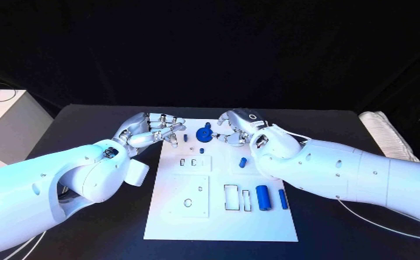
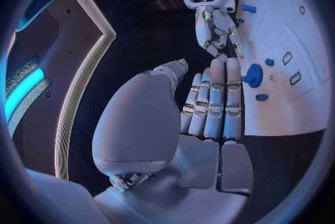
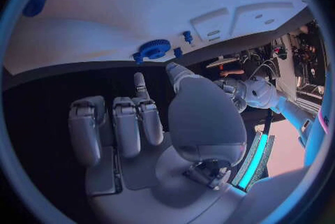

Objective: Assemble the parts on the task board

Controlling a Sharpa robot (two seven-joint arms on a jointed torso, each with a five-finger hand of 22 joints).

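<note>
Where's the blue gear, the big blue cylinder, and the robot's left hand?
Gear (image 1: pixel 204 133): head view, on its round face.
Cylinder (image 1: pixel 263 198): head view, middle of its side.
Left hand (image 1: pixel 150 130): head view, on the back of the hand.

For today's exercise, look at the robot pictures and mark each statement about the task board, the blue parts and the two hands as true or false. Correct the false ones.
1. A blue gear sits near the far edge of the task board. True.
2. The left hand grips the blue gear. False: in the left wrist view its fingers lie straight beside the gear, holding nothing.
3. A blue cylinder lies on the board's near right part, beside a thinner blue pin. True.
4. The right hand is over the near edge of the board. False: it is at the far edge, close to the gear.
5. The board lies on a white table. False: the table is black.
</note>
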